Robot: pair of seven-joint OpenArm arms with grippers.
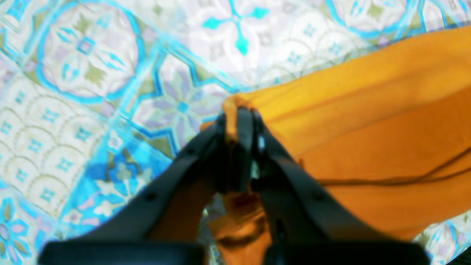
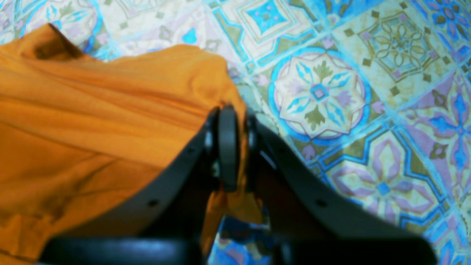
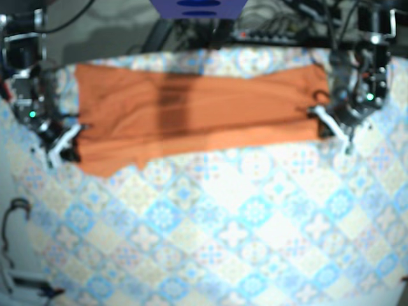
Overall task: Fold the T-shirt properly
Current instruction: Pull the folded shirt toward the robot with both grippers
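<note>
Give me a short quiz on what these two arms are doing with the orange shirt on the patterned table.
1. True or false: the left gripper is shut on an edge of the T-shirt.
2. In the base view, where on the tablecloth does the T-shirt lie? A) along the far edge B) in the middle C) along the near edge
3. Fill in: the right gripper is pinching cloth too, so ___ grippers hold the T-shirt.

Key: 1 true; 2 A; 3 two.

- Blue-and-cream tile-print tablecloth (image 3: pixel 242 229) fills most of the base view.
- Dark cables (image 3: pixel 280 29) bunch beyond its far edge.
- Blue shape (image 3: pixel 197 7) at that edge's middle, perhaps a mount.
</note>
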